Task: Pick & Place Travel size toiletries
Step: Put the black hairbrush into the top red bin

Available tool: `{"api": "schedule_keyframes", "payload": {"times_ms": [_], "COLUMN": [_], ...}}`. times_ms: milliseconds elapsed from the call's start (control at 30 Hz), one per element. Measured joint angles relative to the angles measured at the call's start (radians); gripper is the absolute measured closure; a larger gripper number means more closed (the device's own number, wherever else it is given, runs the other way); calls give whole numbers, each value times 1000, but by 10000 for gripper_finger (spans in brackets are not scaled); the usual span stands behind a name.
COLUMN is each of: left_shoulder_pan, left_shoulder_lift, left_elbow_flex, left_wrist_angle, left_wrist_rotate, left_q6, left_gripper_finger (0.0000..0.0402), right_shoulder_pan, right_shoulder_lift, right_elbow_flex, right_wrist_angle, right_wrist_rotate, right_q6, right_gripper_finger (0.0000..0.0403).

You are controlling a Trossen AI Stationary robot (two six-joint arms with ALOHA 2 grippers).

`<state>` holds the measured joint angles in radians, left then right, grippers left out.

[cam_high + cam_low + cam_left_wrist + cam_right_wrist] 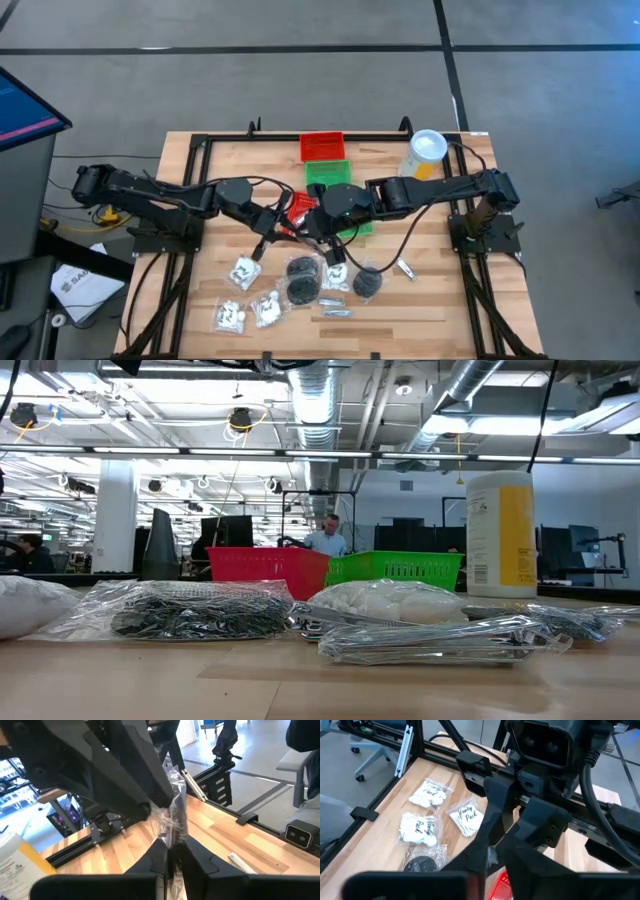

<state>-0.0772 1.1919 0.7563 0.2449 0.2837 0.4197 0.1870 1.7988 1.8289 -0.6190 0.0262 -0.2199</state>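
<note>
Toiletries lie scattered across the near half of the wooden table (pixel 200 165): clear packets with white contents (pixel 243 270) toward seven o'clock from the table's centre, black round discs (pixel 299 268) at six o'clock, and slim silvery sachets (pixel 334 310) beyond them toward the near edge, with one more sachet (pixel 407 268) off at four o'clock. Both arms meet just above the table's centre. The left gripper (pixel 171 851) has its fingers pressed together on a crinkled clear sachet (pixel 175 815), which stands up between the tips. The right gripper (pixel 490 851) holds the same piece from the opposite side; its fingers sit close together with a scrap of clear film (pixel 491 855) between them, though whether they truly clamp it I cannot tell. At twelve o'clock from the grippers sit a red basket (pixel 322 146) and, nearer, a green basket (pixel 328 171). A yellow canister (pixel 425 152) stands at two o'clock near the far right corner.
</note>
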Motion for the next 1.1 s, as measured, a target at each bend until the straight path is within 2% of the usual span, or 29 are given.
{"api": "schedule_keyframes", "payload": {"times_ms": [300, 500, 800, 1100], "left_shoulder_pan": [0, 19, 116, 277], "left_shoulder_lift": [0, 0, 0, 72], "left_elbow_flex": [0, 0, 0, 0], "left_wrist_angle": [-50, -92, -119, -72], "left_wrist_rotate": [-79, -178, -398, -417], "left_q6": [-18, -41, -140, -254], "left_gripper_finger": [383, 383, 383, 383], "right_shoulder_pan": [-31, -65, -92, -95], "right_shoulder_lift": [-23, -84, -101, -92], "right_elbow_flex": [0, -1, -1, -39], "right_wrist_angle": [-34, -134, -268, -359], "right_wrist_rotate": [0, 4, 8, 8], "right_q6": [3, 54, 142, 152], "right_gripper_finger": [231, 186, 185, 205]}}
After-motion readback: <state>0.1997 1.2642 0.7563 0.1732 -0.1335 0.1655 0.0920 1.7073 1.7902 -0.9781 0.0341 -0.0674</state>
